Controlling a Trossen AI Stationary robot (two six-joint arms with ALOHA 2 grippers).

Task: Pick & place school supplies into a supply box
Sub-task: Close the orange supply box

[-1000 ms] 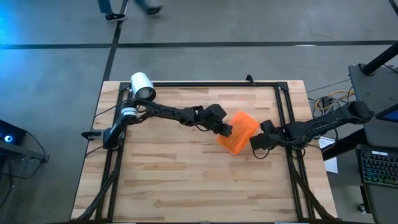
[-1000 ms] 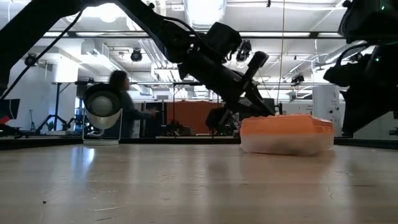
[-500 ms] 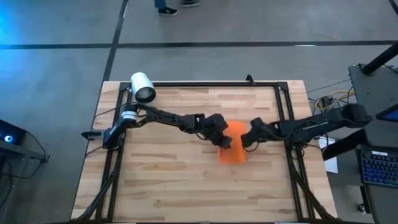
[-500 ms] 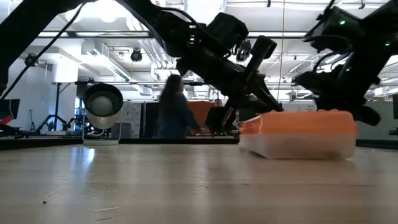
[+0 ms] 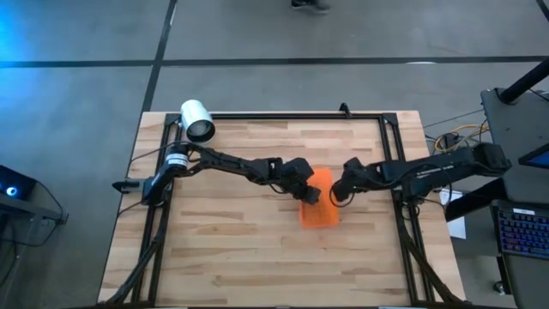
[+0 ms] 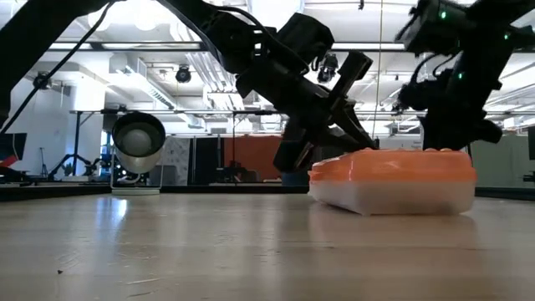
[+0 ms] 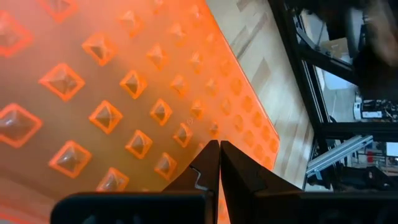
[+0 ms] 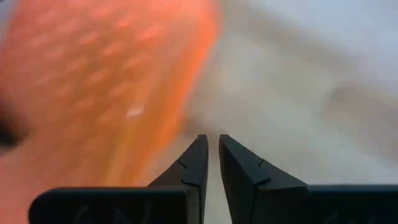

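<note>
The supply box (image 5: pixel 319 199), clear with an orange studded lid (image 6: pixel 393 165), lies flat on the table's middle, its length running near to far. My left gripper (image 5: pixel 307 194) is shut over the lid's left part (image 7: pixel 124 87). My right gripper (image 5: pixel 337 193) stands at the box's right long side, toward its far end, fingers all but together with nothing between them (image 8: pixel 211 142). The school supplies are not in view. My left gripper has its shut fingertips (image 7: pixel 219 149) on the top of the orange lid (image 7: pixel 180 130), near the box's left long edge. It comes slanting down from the table's left. The box rests flat on its clear base (image 6: pixel 401 199). My right gripper hangs just beside the lid's right edge (image 8: pixel 186 93); whether it touches the box, I cannot tell.
A white cylinder (image 5: pixel 196 120) lies at the far left corner of the table. A black frame (image 5: pixel 390 154) runs along the table's edges. Bare wood (image 5: pixel 240 249) lies in front of the box.
The box has turned from lying slantwise to lying near to far, and has slid a little toward the near-left. My left gripper went a little toward the near edge with it, then stayed still. My right gripper came toward the table's left, up to the box's right side.
</note>
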